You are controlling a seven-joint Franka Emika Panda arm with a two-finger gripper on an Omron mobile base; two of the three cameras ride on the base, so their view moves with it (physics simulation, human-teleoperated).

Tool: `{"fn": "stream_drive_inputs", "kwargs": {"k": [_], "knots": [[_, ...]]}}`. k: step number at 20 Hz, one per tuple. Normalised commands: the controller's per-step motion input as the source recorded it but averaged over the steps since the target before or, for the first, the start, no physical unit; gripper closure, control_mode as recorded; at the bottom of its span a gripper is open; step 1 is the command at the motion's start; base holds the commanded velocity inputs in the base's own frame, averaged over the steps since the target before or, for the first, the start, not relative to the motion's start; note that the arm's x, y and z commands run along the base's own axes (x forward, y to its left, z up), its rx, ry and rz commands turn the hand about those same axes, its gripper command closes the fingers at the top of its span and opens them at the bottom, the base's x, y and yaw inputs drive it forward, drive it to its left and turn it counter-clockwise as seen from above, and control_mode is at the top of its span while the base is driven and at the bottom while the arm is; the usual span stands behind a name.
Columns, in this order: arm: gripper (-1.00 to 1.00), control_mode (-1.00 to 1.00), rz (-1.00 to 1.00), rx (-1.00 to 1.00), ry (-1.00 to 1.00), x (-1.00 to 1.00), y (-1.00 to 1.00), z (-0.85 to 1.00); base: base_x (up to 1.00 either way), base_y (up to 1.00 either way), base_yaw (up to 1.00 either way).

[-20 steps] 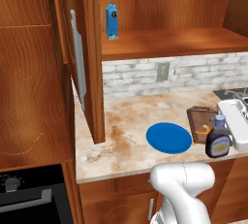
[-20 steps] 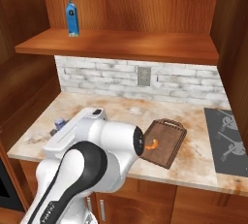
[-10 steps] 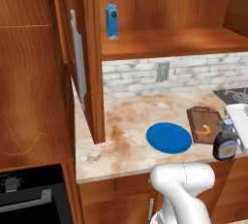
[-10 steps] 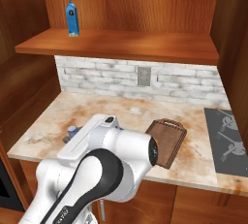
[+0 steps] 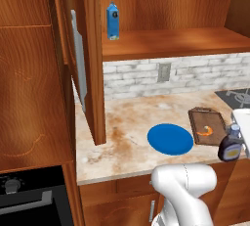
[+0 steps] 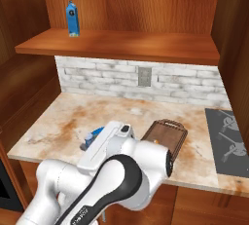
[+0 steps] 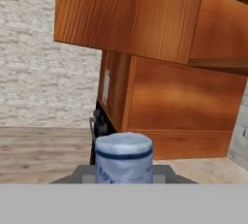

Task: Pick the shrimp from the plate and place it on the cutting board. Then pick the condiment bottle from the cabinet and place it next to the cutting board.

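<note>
Shrimp [image 5: 208, 131] is on the cutting board [image 5: 207, 126], so that half's done. My end effector is pinching the condiment bottle [image 5: 230, 145] in the air short of the board; carrying it to the board's side and setting it down remain.

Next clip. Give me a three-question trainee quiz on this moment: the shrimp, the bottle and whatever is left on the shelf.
1. True or false: the shrimp lies on the cutting board.
2. What is the hand holding?
A. the blue carton
B. the condiment bottle
C. nothing
3. Fill in: the blue carton stands on the cabinet's ____.

Key
1. True. The plate beside the board is bare.
2. B. The condiment bottle hangs tilted in the air short of the board, and its pale cap sits right at the fingertips in the hand view.
3. shelf.
</note>
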Motion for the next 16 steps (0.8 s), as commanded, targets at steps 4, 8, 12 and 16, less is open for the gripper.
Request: {"fn": "stream_drive_inputs", "kwargs": {"k": [4, 8, 12, 16], "knots": [[1.0, -1.0, 0.0, 0.0, -0.1, 0.34, -0.3, -0.28, 0.0, 0.0, 0.0], [1.0, -1.0, 0.0, 0.0, -0.09, 0.36, -0.32, -0.2, 0.0, 0.0, 0.0], [1.0, -1.0, 0.0, 0.0, -0.05, 0.31, -0.31, -0.14, 0.0, 0.0, 0.0], [1.0, -1.0, 0.0, 0.0, -0.01, 0.22, -0.31, -0.16, 0.0, 0.0, 0.0]]}}
